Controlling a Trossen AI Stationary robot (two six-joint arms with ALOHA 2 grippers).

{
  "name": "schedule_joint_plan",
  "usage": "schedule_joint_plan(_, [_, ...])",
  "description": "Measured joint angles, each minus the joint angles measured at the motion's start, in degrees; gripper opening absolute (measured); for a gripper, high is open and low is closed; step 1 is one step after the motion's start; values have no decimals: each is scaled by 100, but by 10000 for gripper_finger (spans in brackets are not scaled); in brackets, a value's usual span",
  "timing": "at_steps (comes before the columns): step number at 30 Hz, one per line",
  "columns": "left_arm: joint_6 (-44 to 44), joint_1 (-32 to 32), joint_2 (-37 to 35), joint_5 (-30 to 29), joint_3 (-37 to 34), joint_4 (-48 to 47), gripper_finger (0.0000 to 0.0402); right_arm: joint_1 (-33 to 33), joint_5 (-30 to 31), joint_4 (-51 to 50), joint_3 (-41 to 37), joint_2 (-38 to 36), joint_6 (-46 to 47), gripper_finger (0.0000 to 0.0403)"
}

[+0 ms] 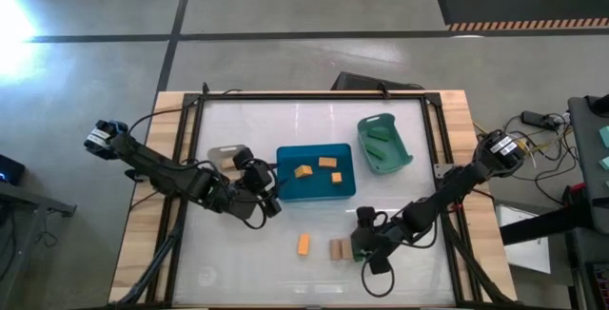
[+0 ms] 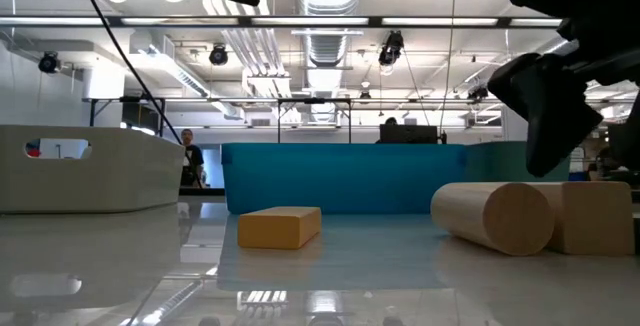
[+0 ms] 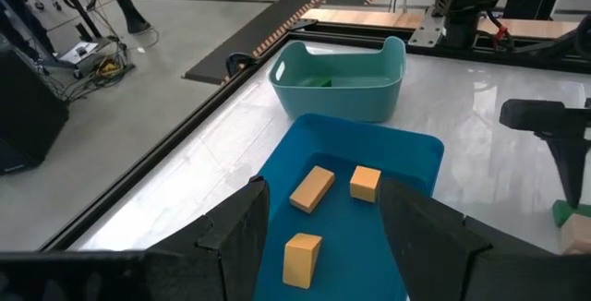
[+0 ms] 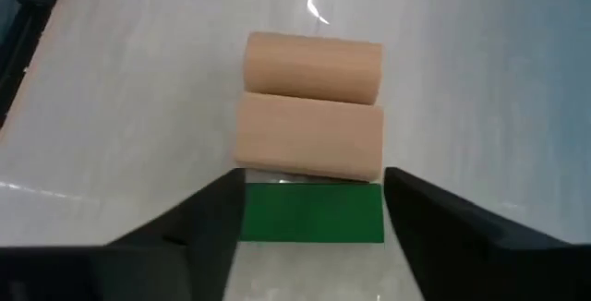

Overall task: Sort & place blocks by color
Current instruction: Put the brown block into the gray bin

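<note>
Two tools spread | right tool [image 4: 312, 210] straddles green block [image 4: 312, 212] | left tool [image 3: 323, 213] over blue bin [image 3: 406, 149]

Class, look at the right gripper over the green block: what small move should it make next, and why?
Probably close the right gripper on the green block. Its fingers are open and straddle the block, which lies right beside a tan block. The teal bin already holds green pieces, so lifting it there would likely follow. The left gripper hangs open over the blue tray.

Ceiling lamps are glaring off the glossy white table [image 1: 314, 262], streaking just beyond the right gripper [image 4: 312, 210], whose near fingers are blurring darkly.
</note>
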Motion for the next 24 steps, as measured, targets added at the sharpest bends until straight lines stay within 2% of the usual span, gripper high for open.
schedule_joint_plan(4, [18, 0, 0, 1, 0, -2, 189, 0, -23, 95, 3, 1, 142, 310])
schedule_joint_plan(8, [35, -1, 0, 2, 0, -15, 189, 14, 15, 304, -4, 195, 162, 333])
schedule_joint_plan(24, [44, -2, 0, 2, 0, -21, 189, -17, 241, 993, 52, 716, 468, 324])
